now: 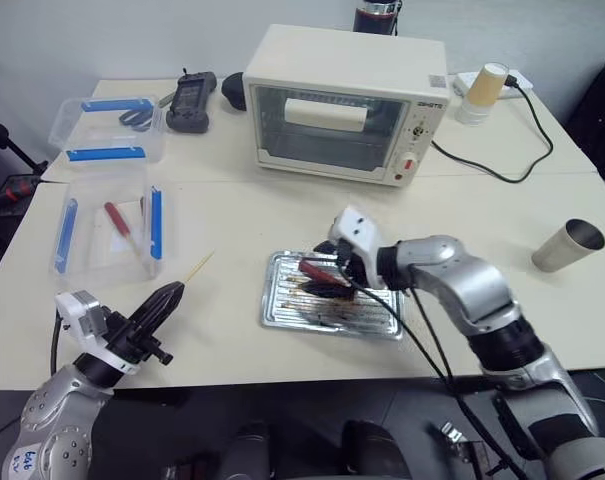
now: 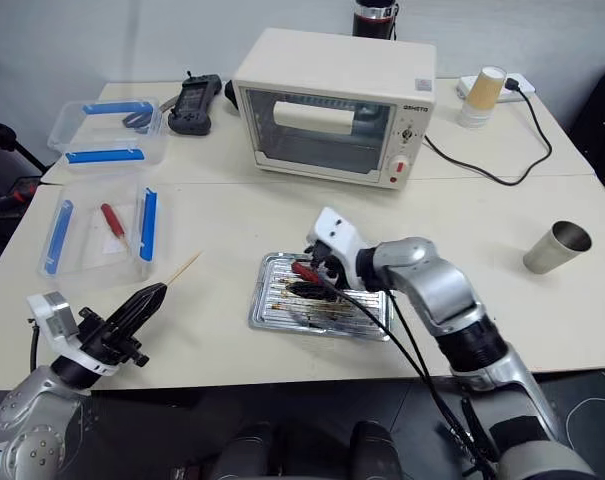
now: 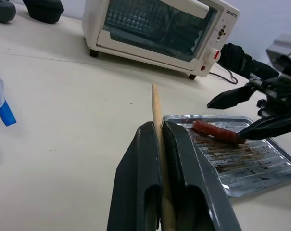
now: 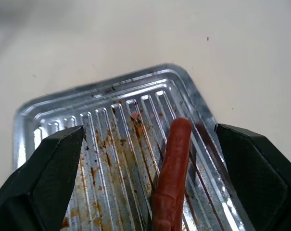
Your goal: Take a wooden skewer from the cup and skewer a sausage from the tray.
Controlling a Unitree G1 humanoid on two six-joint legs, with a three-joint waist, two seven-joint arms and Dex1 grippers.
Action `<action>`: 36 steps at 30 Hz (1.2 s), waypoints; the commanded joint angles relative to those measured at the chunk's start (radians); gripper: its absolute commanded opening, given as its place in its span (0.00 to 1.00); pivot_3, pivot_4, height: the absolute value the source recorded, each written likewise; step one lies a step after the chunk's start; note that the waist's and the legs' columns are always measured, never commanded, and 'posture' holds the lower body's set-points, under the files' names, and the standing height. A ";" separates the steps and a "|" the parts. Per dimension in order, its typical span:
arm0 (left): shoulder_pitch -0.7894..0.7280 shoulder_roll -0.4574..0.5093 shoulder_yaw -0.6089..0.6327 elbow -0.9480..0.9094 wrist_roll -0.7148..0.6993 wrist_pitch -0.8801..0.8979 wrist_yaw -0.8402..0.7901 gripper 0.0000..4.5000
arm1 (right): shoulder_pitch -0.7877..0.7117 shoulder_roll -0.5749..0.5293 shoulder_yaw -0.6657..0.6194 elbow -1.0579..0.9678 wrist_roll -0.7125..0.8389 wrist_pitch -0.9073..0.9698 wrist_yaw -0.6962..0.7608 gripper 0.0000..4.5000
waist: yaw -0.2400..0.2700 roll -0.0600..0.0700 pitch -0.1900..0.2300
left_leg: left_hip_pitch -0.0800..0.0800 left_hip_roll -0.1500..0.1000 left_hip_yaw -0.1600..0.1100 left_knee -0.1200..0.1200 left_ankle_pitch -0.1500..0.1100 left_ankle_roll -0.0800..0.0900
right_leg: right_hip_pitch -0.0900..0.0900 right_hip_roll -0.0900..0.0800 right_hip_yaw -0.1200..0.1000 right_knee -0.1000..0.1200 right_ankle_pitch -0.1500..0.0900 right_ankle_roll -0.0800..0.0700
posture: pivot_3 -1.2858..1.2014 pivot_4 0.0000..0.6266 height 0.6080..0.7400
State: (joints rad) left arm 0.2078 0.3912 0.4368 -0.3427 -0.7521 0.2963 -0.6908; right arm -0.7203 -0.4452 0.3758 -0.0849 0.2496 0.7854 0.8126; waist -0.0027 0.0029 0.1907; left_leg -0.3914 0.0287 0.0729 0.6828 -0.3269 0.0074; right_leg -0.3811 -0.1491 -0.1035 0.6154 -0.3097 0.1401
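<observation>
**Skewer in the left grip, right jaws wide over the sausage**

Your left gripper [image 3: 159,139] is pressed together on the wooden skewer [image 3: 156,108], which runs up between the two fingers and pokes out past their tips. In the head views the stick's free end points away from you and toward the right, over the bare table between the clear plastic boxes [image 1: 107,230] and the tray [image 1: 377,325]. That is roughly the direction of the sausage [image 4: 171,168], though the tip is well apart from it and off to the sausage's left.

Your right gripper [image 4: 150,168] is spread wide and hangs over the tray, one finger on each side of the sausage, neither pad touching it as far as the right wrist view shows. The sausage lies on the ribbed floor of the tray, at a slant across the ribs, and its long axis runs nearly straight away from the right wrist, so the fingers straddle its width. In the left wrist view it lies crosswise to the skewer's line, with one end toward the stick's side.

The right arm is plainly the nearer one to the sausage; the left holds back near the table's front edge. The cup [image 1: 568,246] stands on the far right, away from both grippers. Judging from this, you need the right jaws to steady the sausage, then bring the skewer tip round to meet one end along its length.
</observation>
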 commanded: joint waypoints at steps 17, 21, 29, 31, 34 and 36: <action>0.007 0.005 -0.018 -0.054 -0.012 -0.014 0.008 0.00 | -0.003 0.082 0.049 0.108 -0.129 -0.135 -0.011 0.34 | -0.006 -0.001 0.000 | 0.000 0.001 0.007 -0.001 0.000 -0.001 | -0.007 0.001 0.001 0.005 0.000 0.000 | 0.52 0.24 1.00; 0.008 0.007 -0.022 -0.056 -0.012 -0.015 0.005 0.00 | -0.007 0.084 0.049 0.119 -0.134 -0.145 -0.001 0.34 | -0.008 -0.001 0.000 | 0.000 0.001 0.008 -0.001 0.000 -0.001 | -0.008 0.001 0.002 0.005 0.000 0.000 | 0.52 0.24 1.00; 0.006 0.030 -0.037 -0.055 -0.011 -0.004 -0.026 0.00 | -0.004 0.068 0.039 0.108 -0.113 -0.138 0.072 0.04 | -0.011 -0.001 0.000 | 0.000 0.001 0.008 -0.001 0.000 -0.001 | -0.008 0.001 0.002 0.006 0.000 -0.001 | 0.52 0.24 1.00; 0.001 0.040 -0.044 -0.052 -0.008 -0.003 -0.037 0.00 | -0.007 0.065 0.030 0.109 -0.121 -0.164 0.075 0.04 | -0.013 -0.001 0.000 | 0.000 0.001 0.008 -0.001 0.000 -0.001 | -0.009 0.001 0.002 0.006 0.000 -0.001 | 0.52 0.24 1.00; -0.008 0.060 -0.059 -0.048 0.002 -0.007 -0.060 0.00 | -0.015 0.046 0.025 0.109 -0.130 -0.214 0.102 0.04 | -0.013 -0.001 0.000 | -0.001 0.001 0.008 -0.001 0.000 -0.001 | -0.010 0.001 0.002 0.006 0.000 -0.001 | 0.52 0.24 1.00; -0.018 0.097 -0.083 -0.053 0.018 -0.009 -0.103 0.00 | -0.021 0.005 0.003 0.089 -0.104 -0.291 0.179 0.04 | -0.013 -0.001 0.000 | -0.002 0.001 0.009 -0.001 0.000 -0.001 | -0.010 0.001 0.002 0.006 0.000 -0.001 | 0.52 0.24 1.00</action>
State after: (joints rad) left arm 0.1968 0.4615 0.3662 -0.3591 -0.7420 0.2975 -0.7552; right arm -0.7231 -0.4140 0.4215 0.0435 0.1224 0.5629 0.9347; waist -0.0157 0.0021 0.1903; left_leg -0.3934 0.0295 0.0818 0.6815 -0.3269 0.0067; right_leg -0.3915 -0.1482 -0.1017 0.6211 -0.3098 0.1393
